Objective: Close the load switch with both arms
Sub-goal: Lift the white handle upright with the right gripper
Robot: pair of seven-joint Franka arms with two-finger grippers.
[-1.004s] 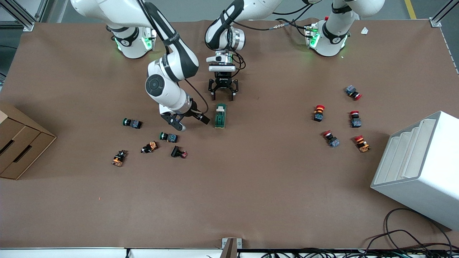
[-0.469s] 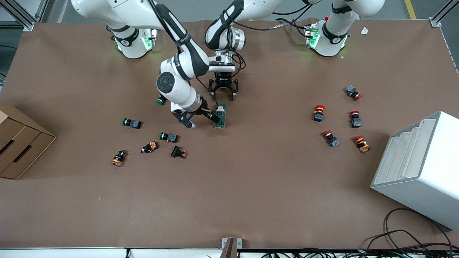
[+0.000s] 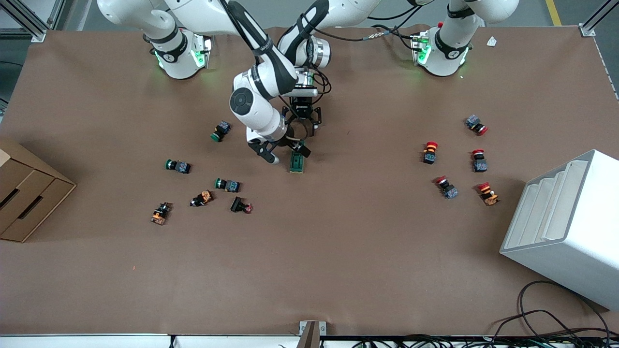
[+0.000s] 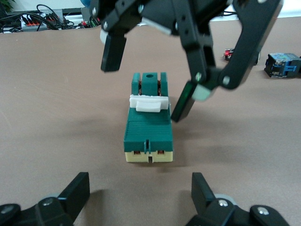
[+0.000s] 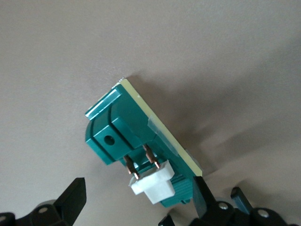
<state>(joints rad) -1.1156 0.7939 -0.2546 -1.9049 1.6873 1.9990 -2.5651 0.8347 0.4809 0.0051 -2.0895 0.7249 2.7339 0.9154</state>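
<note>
Even bright overhead light, soft short shadows on brown tabletop (image 3: 338, 251), no glare, front view sharp, wrist views' near claw tips slightly soft

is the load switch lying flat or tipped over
Flat: the load switch rests on its cream base on the table, white lever facing up, between the open right hand fingers.

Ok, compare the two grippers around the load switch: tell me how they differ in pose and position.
The right gripper points nearly straight down over the load switch, one finger beside the white lever; the left gripper comes in slanted, over the table at the switch's end nearer the bases. In the left wrist view the right gripper's fingers straddle the lever end, while the left gripper's flank the cream end. Both are open, gripping nothing.
</note>
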